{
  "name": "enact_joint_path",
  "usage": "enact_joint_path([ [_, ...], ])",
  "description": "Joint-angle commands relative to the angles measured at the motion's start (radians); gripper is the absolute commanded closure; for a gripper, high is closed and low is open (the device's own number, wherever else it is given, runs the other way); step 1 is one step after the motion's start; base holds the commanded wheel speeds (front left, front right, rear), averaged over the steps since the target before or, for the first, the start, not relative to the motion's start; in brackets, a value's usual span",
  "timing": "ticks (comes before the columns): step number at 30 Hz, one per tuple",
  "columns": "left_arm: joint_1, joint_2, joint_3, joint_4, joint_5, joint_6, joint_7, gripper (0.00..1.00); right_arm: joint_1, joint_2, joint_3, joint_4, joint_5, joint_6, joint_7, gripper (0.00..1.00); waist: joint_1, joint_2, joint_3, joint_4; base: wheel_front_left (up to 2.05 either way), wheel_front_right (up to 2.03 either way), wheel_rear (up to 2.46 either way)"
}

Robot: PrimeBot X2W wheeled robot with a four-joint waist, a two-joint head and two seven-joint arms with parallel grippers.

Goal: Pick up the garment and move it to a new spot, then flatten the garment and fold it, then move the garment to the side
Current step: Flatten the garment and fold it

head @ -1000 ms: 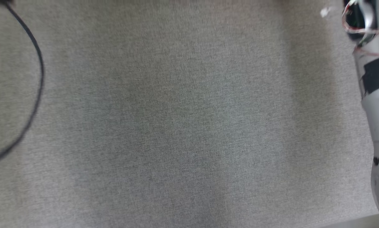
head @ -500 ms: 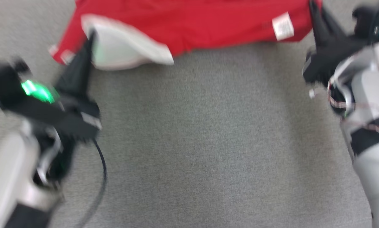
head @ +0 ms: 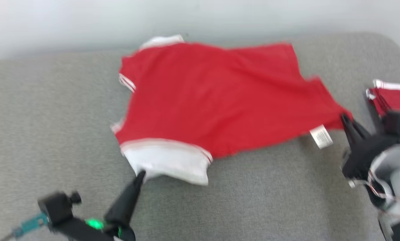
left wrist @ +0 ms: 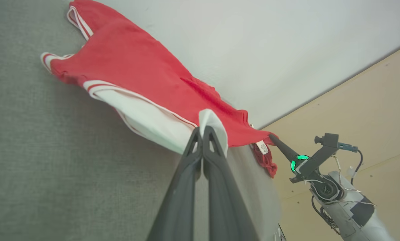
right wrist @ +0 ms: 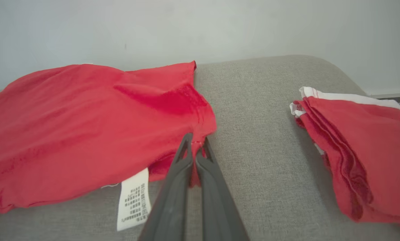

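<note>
Surface: a grey woven-fabric padded surface (head: 46, 110) is stretching across the scene, rounding off at its far right corner.
Stack: a folded red cloth pile with white trim (right wrist: 364, 144) is lying on its right end.
Backdrop: a plain pale wall (head: 69, 23) is standing behind.

One spread red garment (head: 213, 97), one white label (head: 321, 136), one folded red pile (head: 392, 97), one grey padded surface (head: 253, 201), two hands, left hand (head: 141, 174) and right hand (head: 344, 117).

The garment (head: 216, 100) is red with white, red-striped trim; the surface (head: 53, 117) is grey.
</note>
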Motion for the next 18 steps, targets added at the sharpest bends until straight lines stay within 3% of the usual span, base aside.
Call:
enact_joint_path([
  [1,0.045,-0.007,-0.009,-0.009,-0.017,-0.002,-0.011,1.0,0.059,-0.006,-0.034,-0.033,0.007,-0.003,0.018,1.0,0.0003,0.0,-0.074,0.048,0.0,0.0,0.0],
  [11,0.22,-0.008,-0.043,0.01,-0.105,-0.002,-0.018,1.0,0.34,0.066,-0.218,-0.219,-0.075,-0.003,0.153,1.0,0.0003,0.0,-0.135,0.075,0.0,0.0,0.0],
  [18,0.29,-0.007,-0.064,0.057,-0.142,0.003,0.006,1.0,0.468,0.117,-0.254,-0.255,-0.132,-0.003,0.197,1.0,0.0003,0.0,-0.14,0.077,0.0,0.0,0.0],
])
